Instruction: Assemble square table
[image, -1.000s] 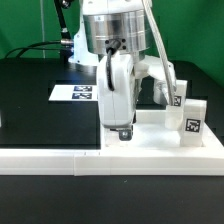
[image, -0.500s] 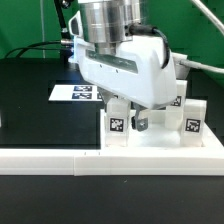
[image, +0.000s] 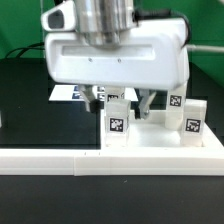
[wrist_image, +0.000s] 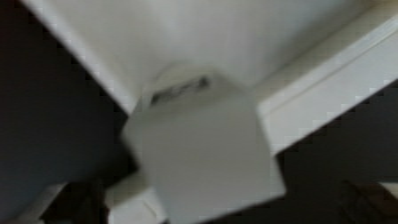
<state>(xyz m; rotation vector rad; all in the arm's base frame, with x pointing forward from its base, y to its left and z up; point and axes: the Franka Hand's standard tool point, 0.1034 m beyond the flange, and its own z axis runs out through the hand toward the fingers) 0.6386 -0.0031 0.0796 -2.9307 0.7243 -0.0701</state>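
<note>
The square table's white slab (image: 155, 142) lies flat at the exterior view's right. A white block leg (image: 117, 120) with a tag stands upright on its near corner. My gripper (image: 121, 104) hangs just above it, its dark fingers (image: 97, 97) apart on either side of the leg's top without touching, so it is open. Two more tagged legs (image: 192, 121) (image: 176, 101) stand at the right. In the wrist view the blurred leg (wrist_image: 205, 150) runs out from between my jaws (wrist_image: 214, 216) over the slab (wrist_image: 214, 40).
A long white L-shaped rail (image: 60, 158) runs along the front of the black table. The marker board (image: 66, 93) lies behind, half hidden by my hand. A green wall stands at the back.
My hand has turned about its vertical axis from edge-on to broadside and has risen a little. The leg under it has stayed in place with its tag facing the camera.
</note>
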